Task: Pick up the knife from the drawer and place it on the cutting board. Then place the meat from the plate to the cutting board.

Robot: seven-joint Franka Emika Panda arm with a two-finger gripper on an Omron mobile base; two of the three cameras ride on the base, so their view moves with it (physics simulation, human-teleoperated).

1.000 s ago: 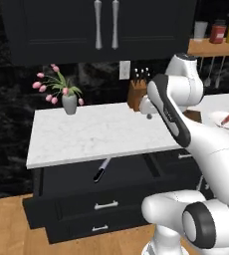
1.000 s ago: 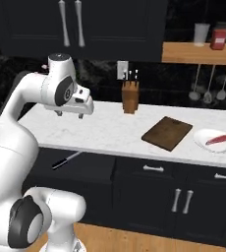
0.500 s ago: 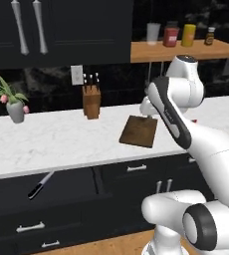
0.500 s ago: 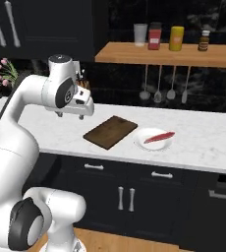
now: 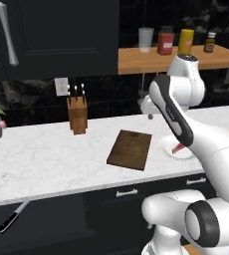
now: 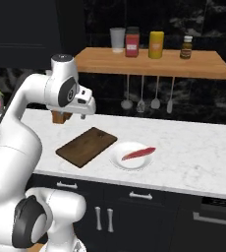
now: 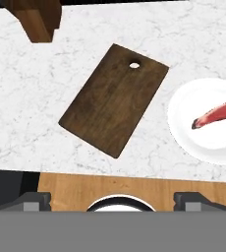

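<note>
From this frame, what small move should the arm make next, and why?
Probably swing left and down toward the knife lying in the drawer. The cutting board is bare, the meat sits on the plate, and the gripper hangs open and empty above the counter, so the knife comes first.

Knife block [image 5: 77, 115] on counter [image 5: 47, 159], jars [image 6: 156, 45] shelved

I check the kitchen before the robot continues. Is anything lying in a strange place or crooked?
Yes. The knife lies slanted in the open drawer at the far left, away from the cutting board, which sits askew to the counter edge. The meat is on the plate. Nothing looks spilled or broken.
</note>
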